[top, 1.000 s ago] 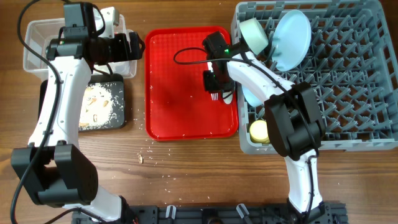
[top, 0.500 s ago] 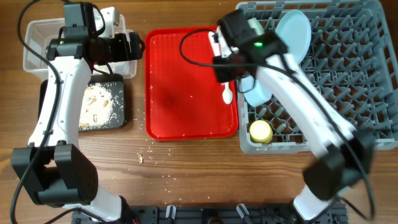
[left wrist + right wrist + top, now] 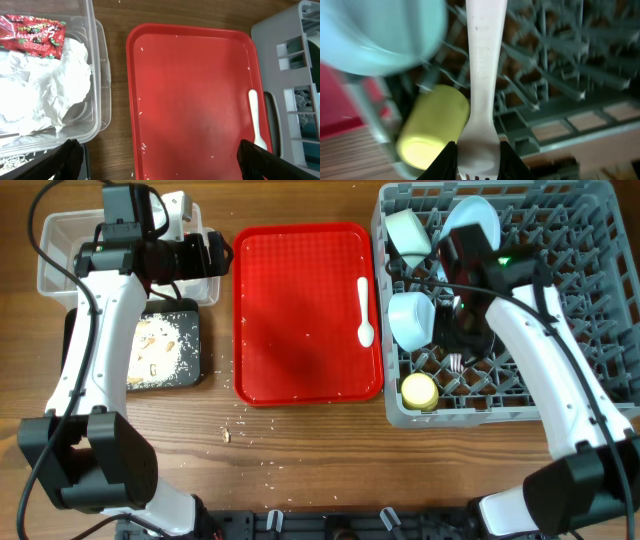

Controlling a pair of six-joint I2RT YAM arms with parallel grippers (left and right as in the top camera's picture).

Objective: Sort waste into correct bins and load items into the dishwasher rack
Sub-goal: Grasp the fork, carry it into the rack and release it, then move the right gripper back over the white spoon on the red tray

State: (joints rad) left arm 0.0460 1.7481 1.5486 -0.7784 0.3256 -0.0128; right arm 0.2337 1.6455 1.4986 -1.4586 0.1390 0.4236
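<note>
Right end effector (image 3: pixel 478 161): jaws nearly closed, clamped on the white plastic fork (image 3: pixel 482 70) at its tine end. The handle runs straight out ahead of the fingers, over the large grey square plastic dishwasher rack (image 3: pixel 560 65). Can't tell if the fork touches the pegs.

Just beside that end effector on its left, the small yellow cup (image 3: pixel 432 132) stands in the rack. Past the cup, also left of the fork, sits a pale blue bowl (image 3: pixel 380 35), blurred in the wrist view. Further out in the same rack corner are the second mint bowl (image 3: pixel 408 235) and the pale blue round plate (image 3: pixel 472 225), tilted on edge.

Left end effector (image 3: pixel 167 165): jaws fully apart, holding nothing. Directly under it is the flat red serving tray (image 3: pixel 190 100). The white plastic spoon (image 3: pixel 255 117) lies on the tray near its right finger. Under the left finger is the wall of the clear plastic rectangular tub (image 3: pixel 95 75), which holds the crumpled white napkin (image 3: pixel 55 95) and, on top of it, the red crinkled wrapper (image 3: pixel 32 37).

Nearer the arm base, the shallow black rectangular tray (image 3: pixel 192 370) holds the beige-white food scraps (image 3: pixel 155 350). Loose crumbs (image 3: pixel 227 435) lie on the wooden surface (image 3: pixel 320 470).
</note>
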